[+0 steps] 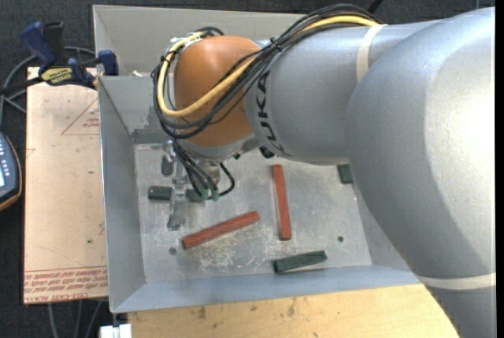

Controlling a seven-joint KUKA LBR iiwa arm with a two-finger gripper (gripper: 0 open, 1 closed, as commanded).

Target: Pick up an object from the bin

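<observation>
My gripper point(176, 202) hangs low over the left part of the bin floor, under the orange wrist cover. A small dark block point(159, 192) lies just left of it, touching or nearly touching. A reddish-brown stick point(220, 229) lies slanted on the floor right below and to the right of the gripper. I see nothing held in the gripper.
A second reddish-brown stick point(281, 201) lies nearly upright in the middle of the bin. A dark green stick point(299, 261) rests near the front wall, and a small dark piece point(345, 173) lies by the arm at the right. The large arm covers the bin's right and back.
</observation>
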